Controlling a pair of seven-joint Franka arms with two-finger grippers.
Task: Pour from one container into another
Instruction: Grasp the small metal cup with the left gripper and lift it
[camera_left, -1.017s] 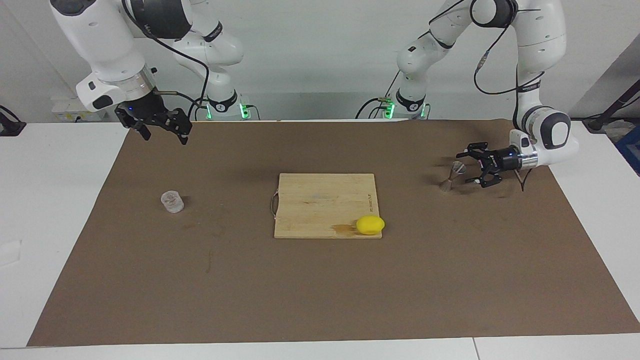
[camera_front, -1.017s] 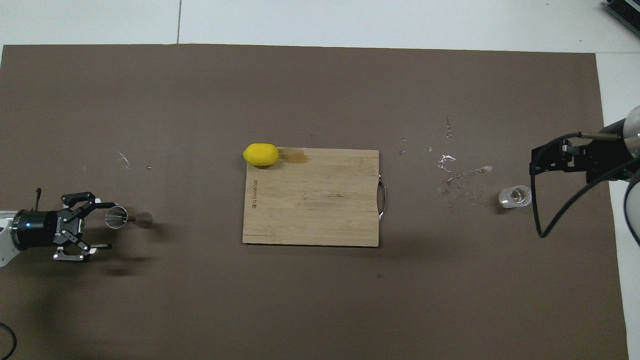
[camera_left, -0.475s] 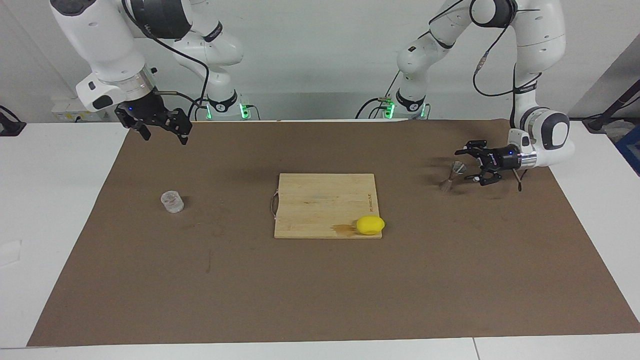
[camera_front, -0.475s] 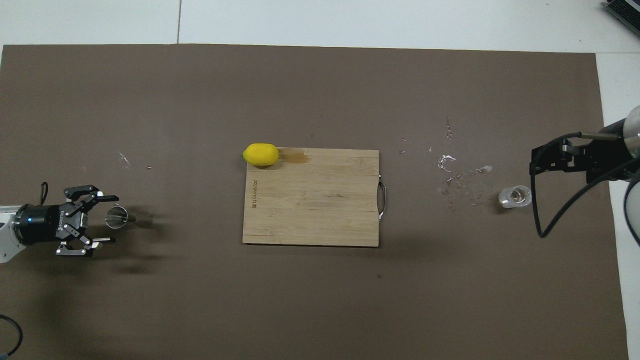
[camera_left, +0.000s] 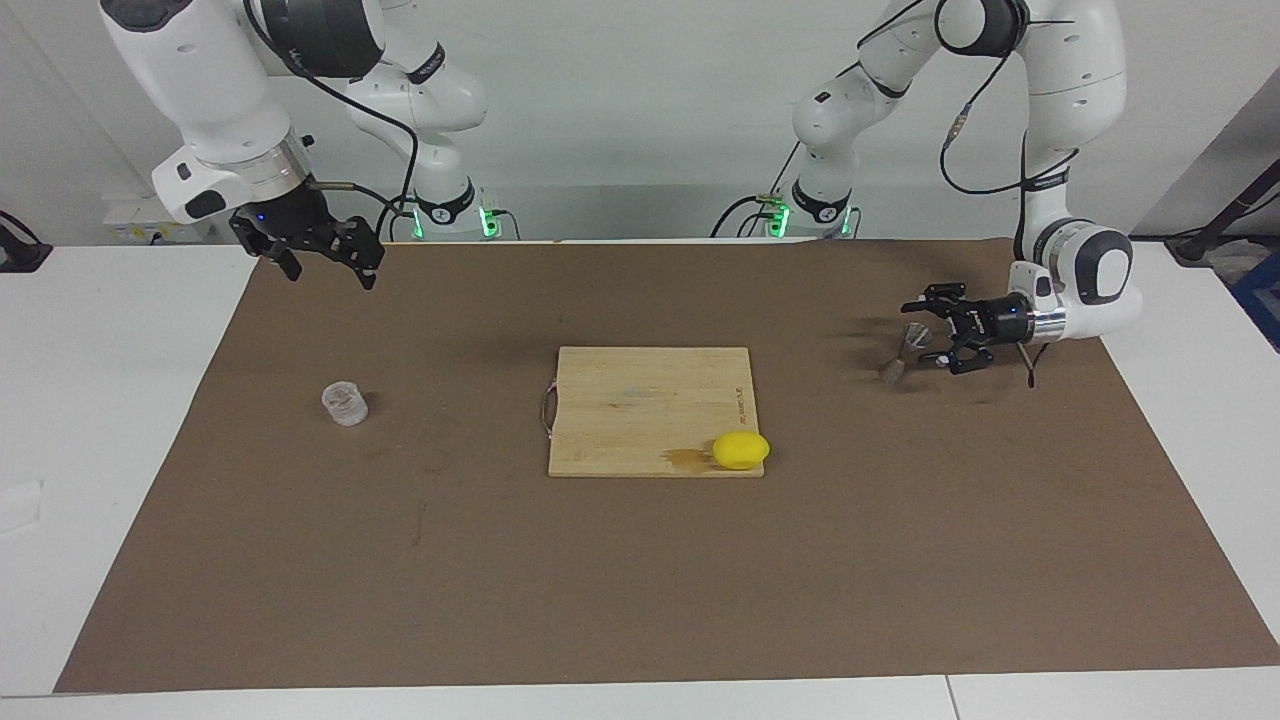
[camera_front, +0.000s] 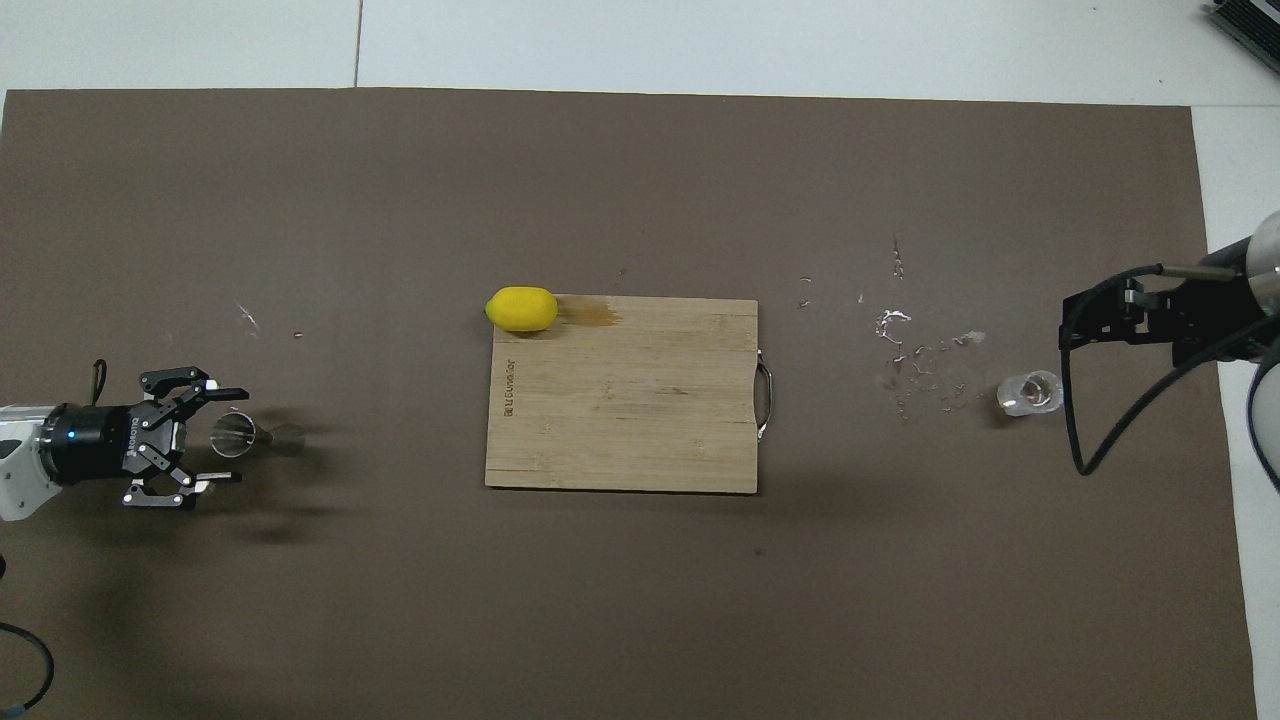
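Worktop (camera_left: 120, 400) covered by a brown mat (camera_left: 640, 580), two arms at its near edge. Left pincer (camera_left: 925, 330) lies low and horizontal at the left arm's end of the worktop, its jaws spread to either side of the upper cone of the metal jigger (camera_left: 903, 352); in the overhead view one fingertip (camera_front: 232, 393) shows farther from the robots than the jigger's rim and the other nearer, neither visibly touching the metal. The jigger (camera_front: 240, 436) stands upright on the mat, its open mouth uppermost.

Right pincer (camera_left: 325, 262) hangs high above the mat at the right arm's end, close to the robots, jaws spread and holding nothing; this arm waits. The clear cup (camera_left: 344, 403) stands upright on the mat at the same end, farther from the robots than where the right pincer hangs and well apart from it. In the overhead view scattered shiny droplets (camera_front: 915, 345) lie on the mat just beside the cup (camera_front: 1028, 393), toward the centre.

At the middle of the mat lies a wooden cutting board (camera_left: 640, 405) with a metal handle (camera_left: 547, 410) on its edge toward the right arm's end. A lemon (camera_left: 741, 450) rests on the board's corner farthest from the robots, toward the left arm's end, beside a wet stain (camera_left: 688, 458).
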